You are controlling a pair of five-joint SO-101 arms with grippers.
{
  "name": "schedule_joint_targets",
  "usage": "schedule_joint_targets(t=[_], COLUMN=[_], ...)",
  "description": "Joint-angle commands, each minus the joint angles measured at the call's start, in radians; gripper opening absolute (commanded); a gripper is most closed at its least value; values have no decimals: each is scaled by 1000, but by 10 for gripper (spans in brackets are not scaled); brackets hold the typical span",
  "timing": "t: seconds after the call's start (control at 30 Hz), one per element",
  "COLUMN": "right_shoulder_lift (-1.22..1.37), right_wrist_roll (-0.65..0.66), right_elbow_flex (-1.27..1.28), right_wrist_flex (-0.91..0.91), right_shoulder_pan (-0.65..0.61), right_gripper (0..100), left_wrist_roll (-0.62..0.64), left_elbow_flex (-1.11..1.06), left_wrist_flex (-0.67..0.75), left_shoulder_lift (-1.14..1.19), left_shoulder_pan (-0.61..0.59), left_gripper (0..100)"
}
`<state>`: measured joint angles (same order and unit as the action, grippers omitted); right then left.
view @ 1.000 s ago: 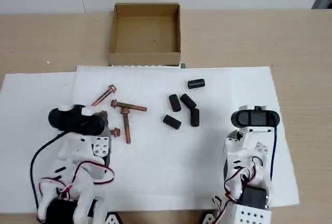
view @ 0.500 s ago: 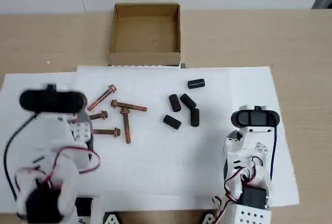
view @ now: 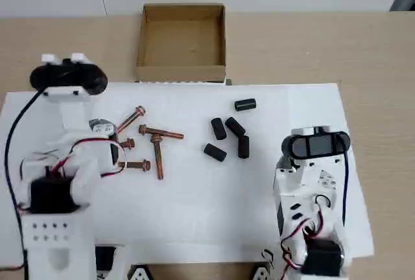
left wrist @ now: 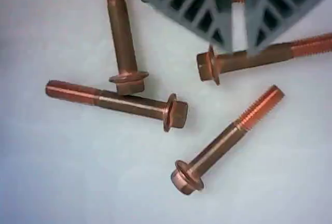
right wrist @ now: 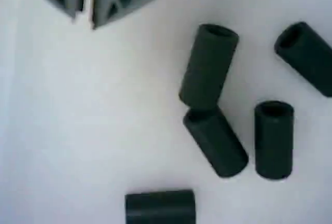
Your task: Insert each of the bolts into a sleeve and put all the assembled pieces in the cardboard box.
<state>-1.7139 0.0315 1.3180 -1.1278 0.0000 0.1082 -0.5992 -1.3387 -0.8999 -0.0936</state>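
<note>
Several copper bolts point(view: 157, 144) lie loose on the white sheet at left of centre, and several black sleeves point(view: 228, 139) lie scattered to their right. The empty cardboard box point(view: 182, 66) stands beyond the sheet. My left arm point(view: 65, 79) stands left of the bolts. My left gripper point(left wrist: 241, 49) hangs just above one bolt point(left wrist: 259, 55), its fingers together but for a narrow slit, holding nothing. My right arm point(view: 316, 145) is right of the sleeves. My right gripper point(right wrist: 85, 19) is shut and empty, a little off from the nearest sleeve point(right wrist: 207, 66).
A white foam sheet point(view: 214, 215) covers most of the wooden table point(view: 376, 53). Its front half is bare between the two arms. One sleeve point(view: 245, 105) lies apart, farther back than the others.
My left arm has swung up and back toward the far left, uncovering the bolts it stood over. My right arm has shifted slightly. Bolts and sleeves lie as before.
</note>
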Motion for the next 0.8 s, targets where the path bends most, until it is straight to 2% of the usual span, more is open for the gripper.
schedule_joint_targets(t=[0.0, 0.1, 0.23, 0.33, 0.4, 0.53, 0.77], right_shoulder_lift=[183, 415, 743, 974, 1106, 1320, 1572], right_wrist_roll=[35, 35, 35, 34, 32, 29, -87], right_elbow_flex=[-161, -342, -638, -850, -970, -1166, -1339], right_wrist_flex=[-2, -21, -148, -263, -326, -418, -521], right_shoulder_pan=[-10, -15, -16, -16, -21, -94, -275], right_gripper=[4, 4, 4, 4, 4, 4, 5], left_wrist_roll=[8, 6, -8, -114, -141, -141, -143], left_elbow_flex=[67, 76, 76, 70, 73, 81, 84], left_wrist_flex=[14, 20, 14, 12, 0, -21, -21], left_shoulder_lift=[72, 133, 222, 272, 295, 345, 479], left_shoulder_pan=[-6, -43, -91, -123, -144, -164, -229], left_gripper=[8, 8, 9, 9, 9, 9, 9])
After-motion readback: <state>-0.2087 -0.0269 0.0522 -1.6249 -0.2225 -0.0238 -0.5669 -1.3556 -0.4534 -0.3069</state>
